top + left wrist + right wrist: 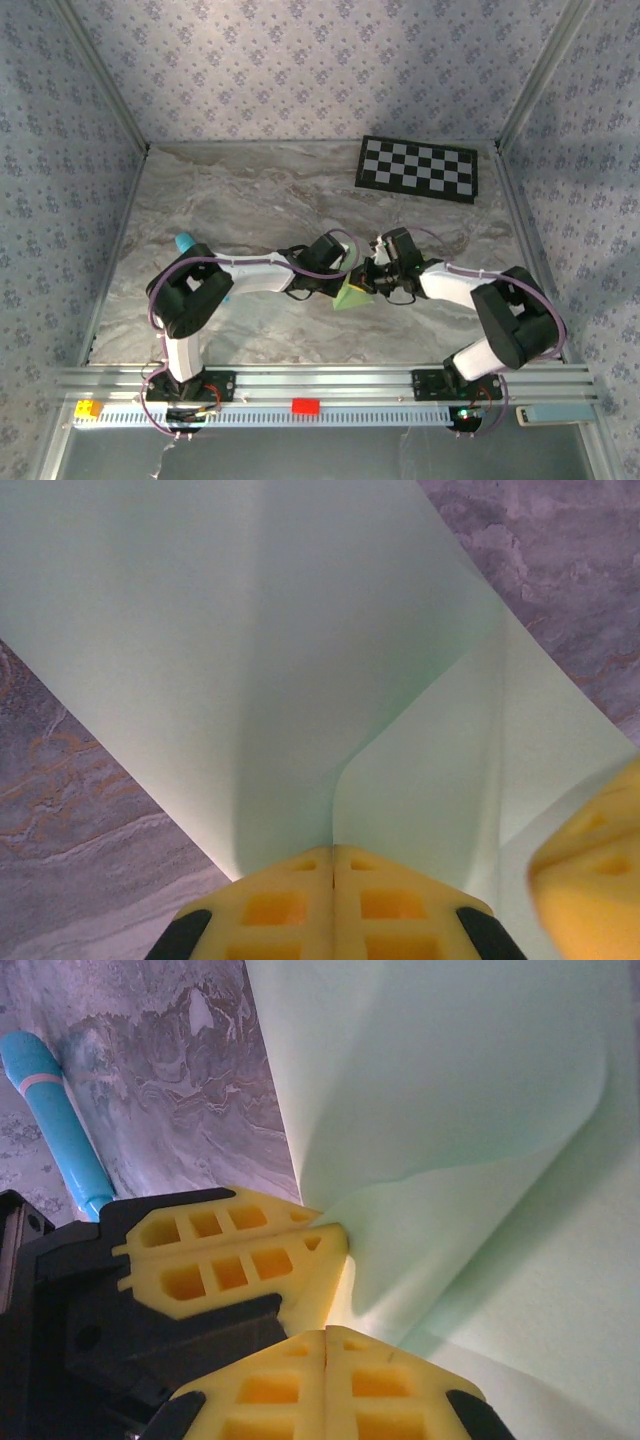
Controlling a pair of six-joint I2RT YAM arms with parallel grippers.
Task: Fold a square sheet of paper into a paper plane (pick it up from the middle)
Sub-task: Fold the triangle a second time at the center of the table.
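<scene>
Left gripper [333, 852] and right gripper [327, 1334] are both clamped tight on the paper [353, 296], which juts toward 6 o'clock from their tips, mid-table; with pinches this close, any twist or pull apart could tear or crumple it.

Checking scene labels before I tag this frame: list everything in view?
sheet of paper: one, pale mint green, partly folded, mid-table, pinched between both grippers
checkerboard: one, black and white, flat at the table's far right
stick: one, cyan-blue, on the table beside the left arm
yellow block: one, yellow, left end of the near rail
red block: one, red, middle of the near rail
table: one, grey marble pattern
left gripper: one, yellow fingers, shut on the sheet
right gripper: one, yellow fingers, shut on the sheet
</scene>
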